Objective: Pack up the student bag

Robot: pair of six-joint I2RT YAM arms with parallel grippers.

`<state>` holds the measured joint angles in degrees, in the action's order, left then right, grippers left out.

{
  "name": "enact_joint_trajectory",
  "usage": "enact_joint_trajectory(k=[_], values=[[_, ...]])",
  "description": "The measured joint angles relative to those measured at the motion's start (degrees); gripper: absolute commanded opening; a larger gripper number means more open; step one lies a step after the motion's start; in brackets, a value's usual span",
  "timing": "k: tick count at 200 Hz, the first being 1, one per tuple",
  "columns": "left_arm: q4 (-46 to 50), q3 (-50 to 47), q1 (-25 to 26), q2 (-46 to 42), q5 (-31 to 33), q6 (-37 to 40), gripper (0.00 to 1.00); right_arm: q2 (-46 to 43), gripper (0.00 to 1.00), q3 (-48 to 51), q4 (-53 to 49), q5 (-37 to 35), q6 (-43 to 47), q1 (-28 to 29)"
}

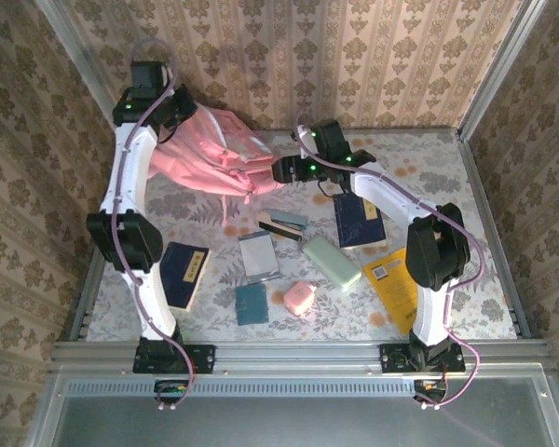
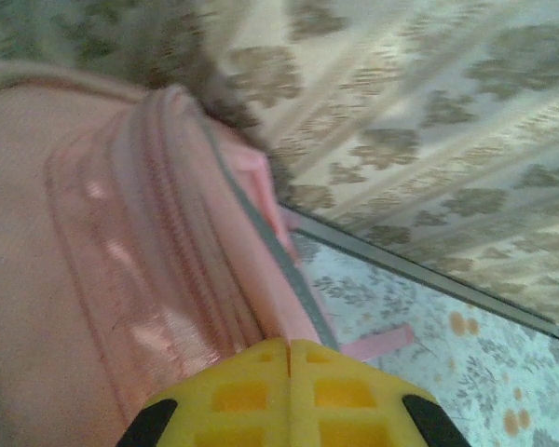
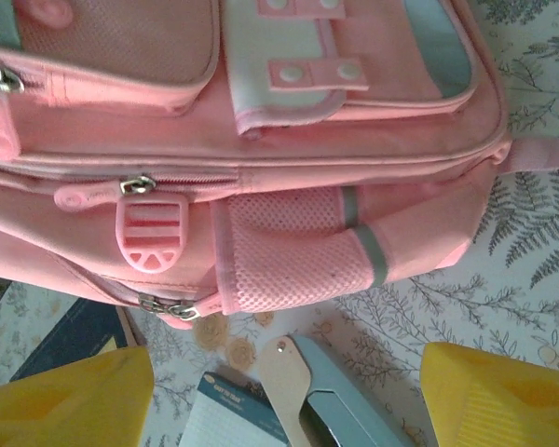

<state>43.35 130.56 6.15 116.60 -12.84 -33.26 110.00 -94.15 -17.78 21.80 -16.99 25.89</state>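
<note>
Closest to the arms, on the flowery table (image 1: 447,177), lie a small soft pink pouch (image 1: 299,298) and a small teal book (image 1: 252,304) side by side. To their left is a dark blue book with a pale edge (image 1: 184,274). To their right, by the right arm, is a flat yellow book (image 1: 391,279).

A bit farther back sit a grey notebook (image 1: 260,255) and a long mint green case (image 1: 331,263). Behind those are a light blue and beige stapler (image 1: 282,224) and a second dark blue book (image 1: 359,222).

The right gripper (image 1: 281,170) hangs over the middle of the table, just beside the low right end of the bag. Its yellow fingers (image 3: 65,396) are spread far apart and hold nothing. Its wrist camera looks at the bag's mesh side pocket (image 3: 293,265) and a pink buckle (image 3: 151,235).

The student bag (image 1: 214,154), a big pink cloth backpack with paler front pockets, is at the far left. Its low end touches the table and its top end is up in the air.

The left gripper (image 1: 172,119) is up at that top end. Its yellow fingers (image 2: 233,396) are pressed tight together, and the bag's edge (image 2: 289,298) runs right down into them, so it looks pinched there.
</note>
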Motion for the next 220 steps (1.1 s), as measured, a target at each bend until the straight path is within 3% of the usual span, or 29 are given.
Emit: enact_joint_trajectory(k=[22,74,107,122,159,198,220], values=[[1.2,5.05,2.62,1.97,-1.62,2.36,0.0,-0.13,0.78,0.09,1.07,2.19,-0.81,-0.44],[0.72,6.75,5.68,1.92,-5.86,6.05,0.0,-0.13,0.78,-1.64,2.64,8.0,-0.74,-0.5],[1.22,4.94,6.64,1.22,-4.48,7.17,0.0,2.93,0.77,-11.98,-1.38,8.44,2.58,-0.33],[0.57,-1.88,6.23,-1.81,-3.61,6.16,0.0,7.37,0.75,-20.55,-5.22,8.72,5.05,0.09],[-4.07,-28.74,0.15,-14.51,-2.14,-1.07,0.26,19.41,0.75,-34.51,-12.33,10.58,8.04,2.45],[-8.33,-49.16,-10.93,-24.35,-1.75,-8.76,0.3,35.52,0.75,-51.6,-21.55,10.97,10.54,6.67],[-10.88,-56.22,-12.74,-25.99,-2.21,-12.07,0.29,42.53,0.75,-60.41,-25.18,11.69,10.62,8.37]])
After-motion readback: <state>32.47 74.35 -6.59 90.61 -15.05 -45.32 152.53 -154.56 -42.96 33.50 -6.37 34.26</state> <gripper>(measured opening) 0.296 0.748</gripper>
